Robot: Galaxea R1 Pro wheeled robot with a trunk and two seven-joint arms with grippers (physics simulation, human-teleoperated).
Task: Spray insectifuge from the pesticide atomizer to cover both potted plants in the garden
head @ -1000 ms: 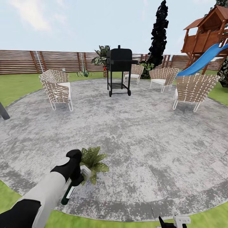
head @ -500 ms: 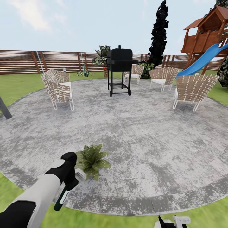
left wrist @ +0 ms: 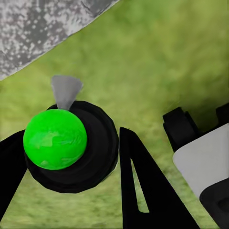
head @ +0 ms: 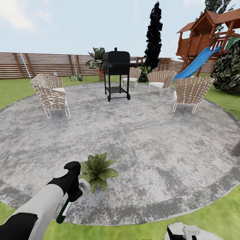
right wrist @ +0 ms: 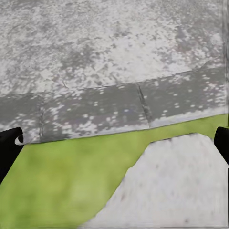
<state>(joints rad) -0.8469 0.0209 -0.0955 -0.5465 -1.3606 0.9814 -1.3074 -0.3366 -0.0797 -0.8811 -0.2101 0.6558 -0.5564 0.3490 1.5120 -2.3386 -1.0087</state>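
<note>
My left gripper (head: 74, 191) is shut on the pesticide atomizer (head: 63, 210), a slim dark green bottle with a white label strip. Its pale grey spray head (head: 83, 184) sits just beside the near left leaves of a potted plant (head: 97, 170), a low green rosette on the grey patio (head: 143, 140). In the left wrist view the atomizer (left wrist: 55, 138) appears end-on between the black fingers (left wrist: 143, 186) of my left gripper (left wrist: 69, 148), above grass. My right gripper (head: 183, 231) hangs low at the picture's bottom edge. It is open (right wrist: 114, 143) over the patio rim and lawn, holding nothing.
A black grill (head: 116, 71) stands at the patio's far side among several wicker chairs (head: 50, 95). Behind them is a brown slatted fence (head: 40, 65) with a small spiky plant (head: 78, 77) in front. A playhouse with a blue slide (head: 196, 61) is at the far right.
The head view has swung to the right, so the whole scene shifted left. My left arm stayed at about the same height with the atomizer, whose spray head still sits beside the plant.
</note>
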